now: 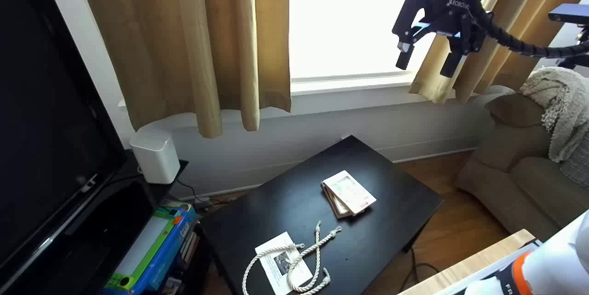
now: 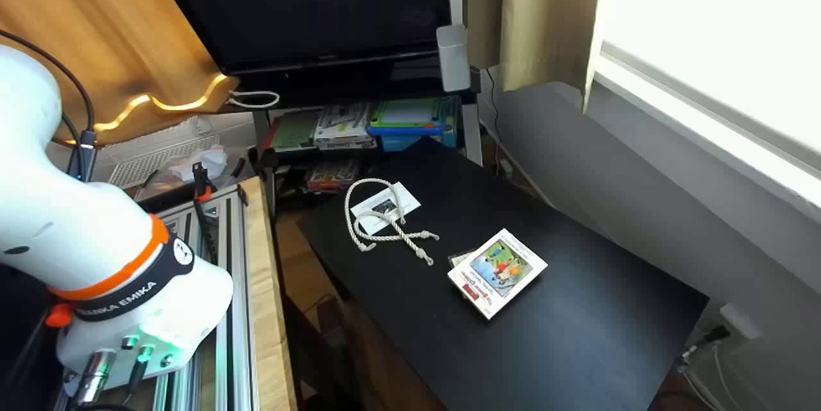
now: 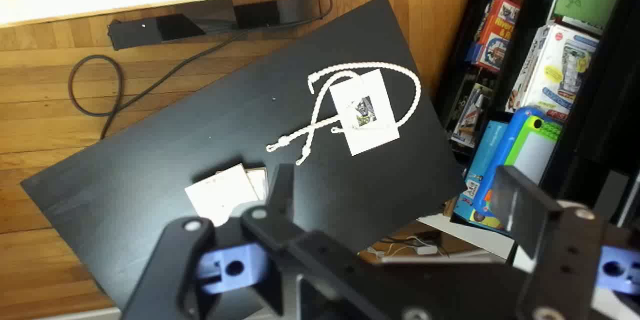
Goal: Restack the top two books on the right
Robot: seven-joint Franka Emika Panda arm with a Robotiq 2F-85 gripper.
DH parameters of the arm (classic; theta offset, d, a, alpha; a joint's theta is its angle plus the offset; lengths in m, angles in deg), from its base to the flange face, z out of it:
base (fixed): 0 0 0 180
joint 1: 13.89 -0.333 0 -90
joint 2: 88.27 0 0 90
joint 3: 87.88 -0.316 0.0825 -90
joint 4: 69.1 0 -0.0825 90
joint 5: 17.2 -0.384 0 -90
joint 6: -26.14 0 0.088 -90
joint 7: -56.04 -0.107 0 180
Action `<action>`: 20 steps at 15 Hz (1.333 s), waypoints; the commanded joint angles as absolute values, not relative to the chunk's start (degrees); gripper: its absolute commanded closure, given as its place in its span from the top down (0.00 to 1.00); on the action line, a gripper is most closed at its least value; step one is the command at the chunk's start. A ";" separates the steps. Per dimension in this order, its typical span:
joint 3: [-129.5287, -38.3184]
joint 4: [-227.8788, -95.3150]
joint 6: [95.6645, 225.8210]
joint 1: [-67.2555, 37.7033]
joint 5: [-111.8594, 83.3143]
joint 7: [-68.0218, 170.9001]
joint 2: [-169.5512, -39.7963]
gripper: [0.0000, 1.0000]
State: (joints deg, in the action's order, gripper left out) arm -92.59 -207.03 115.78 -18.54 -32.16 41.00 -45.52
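A small pile of books lies on the black table. Its top book (image 1: 349,192) has a pale cover; an exterior view shows a coloured picture on this same top book (image 2: 499,273). Beneath it, turned at a slight angle, the lower book (image 1: 335,203) shows a reddish-brown edge. How many books are below is hard to tell. In the wrist view the top book (image 3: 222,192) partly covers the lower book (image 3: 258,182), left of the fingers. High above the table, in front of the window, my gripper (image 1: 428,63) is open, with nothing between its fingers (image 3: 282,190).
On the black table (image 2: 577,334), a white rope (image 2: 353,215) loops over a white booklet (image 2: 408,196). A television (image 1: 50,101) and a shelf with games and a blue-green drawing board (image 2: 405,115) stand beside it. A sofa (image 1: 520,157) and curtains (image 1: 184,46) flank the window.
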 commanded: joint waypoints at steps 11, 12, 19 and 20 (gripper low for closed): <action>-88.47 -211.94 119.70 -11.64 -32.84 42.96 -48.23 1.00; -87.14 -212.98 121.44 -11.07 -33.21 44.80 -49.39 1.00; -81.74 -219.32 143.88 -11.98 -30.45 68.18 -61.82 1.00; -79.76 -219.59 145.71 -13.05 -33.36 72.87 -64.11 1.00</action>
